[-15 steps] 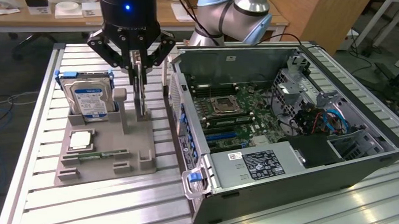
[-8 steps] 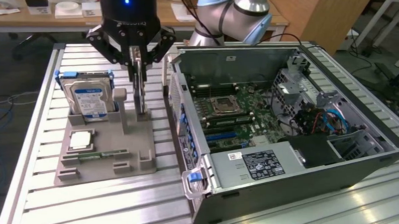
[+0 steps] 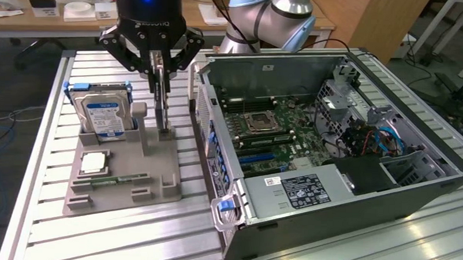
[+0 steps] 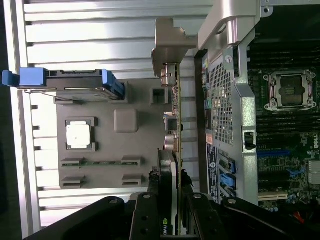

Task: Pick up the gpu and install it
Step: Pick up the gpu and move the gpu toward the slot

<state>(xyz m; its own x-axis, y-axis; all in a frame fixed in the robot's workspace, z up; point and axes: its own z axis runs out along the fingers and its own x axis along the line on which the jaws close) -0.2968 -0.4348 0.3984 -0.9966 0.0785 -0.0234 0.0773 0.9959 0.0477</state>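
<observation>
The gpu (image 3: 164,113) is a thin dark card held upright, edge-on, at the right side of the grey fixture (image 3: 159,165), its lower edge lifted clear of the fixture. My gripper (image 3: 162,81) hangs straight over it, shut on the card's upper part. In the wrist view the gpu (image 4: 175,130) runs as a slim edge with its silver bracket (image 4: 170,42) at the far end, and my gripper (image 4: 168,175) has one finger pressed on each face. The open computer case (image 3: 331,145) lies beside the fixture, its motherboard (image 3: 270,125) exposed.
On the fixture (image 4: 105,145) are a silver hard drive (image 3: 105,117) in a blue frame, a processor chip (image 3: 94,161) and a green memory stick (image 3: 118,180). The case's perforated rear wall (image 4: 220,100) stands close beside the card. Everything else rests on a slatted aluminium table (image 3: 51,216).
</observation>
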